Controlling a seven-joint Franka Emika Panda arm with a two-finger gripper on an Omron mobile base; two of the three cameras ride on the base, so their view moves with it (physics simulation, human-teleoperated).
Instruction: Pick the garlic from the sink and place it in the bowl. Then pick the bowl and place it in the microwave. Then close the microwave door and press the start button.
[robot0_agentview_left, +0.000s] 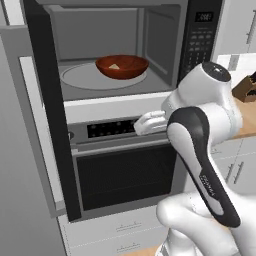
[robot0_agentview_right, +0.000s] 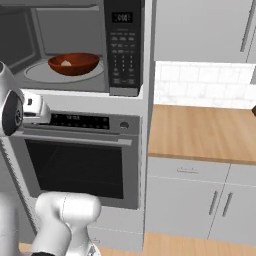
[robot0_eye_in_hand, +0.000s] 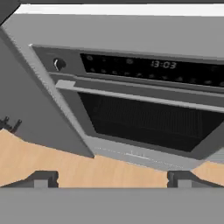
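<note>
Garlic (robot0_agentview_left: 114, 66) sits in the wooden bowl (robot0_agentview_left: 122, 66) on the microwave (robot0_agentview_left: 115, 47) turntable above the empty, wide-open end effector (robot0_eye_in_hand: 112, 178), leaving the microwave door (robot0_agentview_left: 50, 107) beside it free to close.

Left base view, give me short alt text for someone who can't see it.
A reddish-brown wooden bowl holding the garlic sits on the turntable inside the open microwave, its door swung out left. Below, the robot's white arm reaches toward the wall oven.
</note>
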